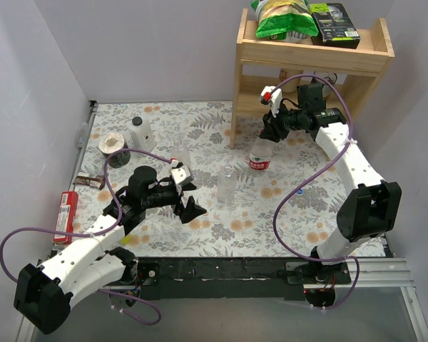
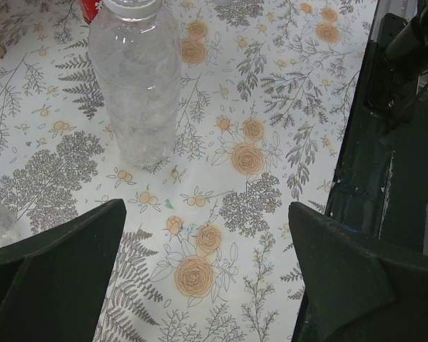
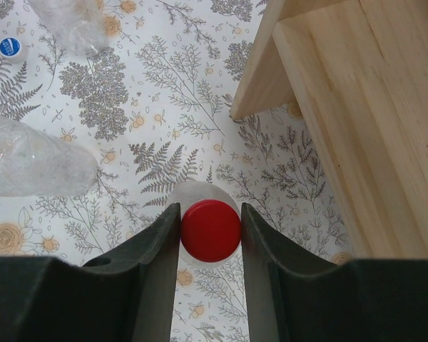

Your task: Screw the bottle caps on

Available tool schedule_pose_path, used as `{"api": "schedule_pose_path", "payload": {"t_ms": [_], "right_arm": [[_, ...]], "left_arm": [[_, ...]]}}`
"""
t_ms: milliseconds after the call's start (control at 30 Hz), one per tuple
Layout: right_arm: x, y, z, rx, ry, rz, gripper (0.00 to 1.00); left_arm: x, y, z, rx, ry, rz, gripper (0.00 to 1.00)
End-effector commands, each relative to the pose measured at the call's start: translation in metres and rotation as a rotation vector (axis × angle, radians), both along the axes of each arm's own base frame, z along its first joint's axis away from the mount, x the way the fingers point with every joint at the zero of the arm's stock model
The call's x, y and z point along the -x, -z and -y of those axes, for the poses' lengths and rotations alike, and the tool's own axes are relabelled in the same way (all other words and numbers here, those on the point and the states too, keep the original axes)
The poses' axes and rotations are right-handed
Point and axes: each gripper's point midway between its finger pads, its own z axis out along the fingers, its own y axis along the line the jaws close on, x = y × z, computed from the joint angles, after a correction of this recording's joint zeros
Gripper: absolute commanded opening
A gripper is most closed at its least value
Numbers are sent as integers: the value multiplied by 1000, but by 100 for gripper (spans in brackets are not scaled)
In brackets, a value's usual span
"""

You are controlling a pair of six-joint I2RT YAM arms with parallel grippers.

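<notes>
My right gripper (image 3: 211, 231) is shut on the red bottle cap (image 3: 211, 230), which sits centred over the mouth of the clear bottle with the red label (image 1: 260, 158). Seen from above, that bottle's shoulder (image 3: 198, 192) rings the cap. A blue cap (image 3: 10, 47) lies loose on the cloth (image 1: 300, 191). A second clear bottle (image 1: 227, 184) stands uncapped mid-table and appears in the left wrist view (image 2: 135, 78). A third clear bottle (image 1: 182, 154) stands behind the left gripper. My left gripper (image 2: 207, 274) hovers wide open over the floral cloth, holding nothing (image 1: 185, 197).
A wooden shelf (image 1: 310, 53) with snack bags stands at the back right, close to my right gripper. A white bottle (image 1: 141, 132), a round tape roll (image 1: 113, 144) and a red packet (image 1: 68, 214) sit at the left. The black base rail (image 2: 385, 142) runs along the near edge.
</notes>
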Motion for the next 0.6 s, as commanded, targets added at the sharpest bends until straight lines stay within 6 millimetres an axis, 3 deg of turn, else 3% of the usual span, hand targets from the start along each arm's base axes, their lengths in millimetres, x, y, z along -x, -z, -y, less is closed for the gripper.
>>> {"api": "schedule_pose_path", "payload": {"t_ms": [0,233,567], "right_arm": [[-2,-15,3,-8,19,51,39],[-5,-15,4,-5,37,52,51],[-6,-13,6,0,53,50,58]], "left_arm": [[4,-1,0,4,24,10,98],[6,1,1,3,40,12,98],[7,1,1,2,46,15,98]]}}
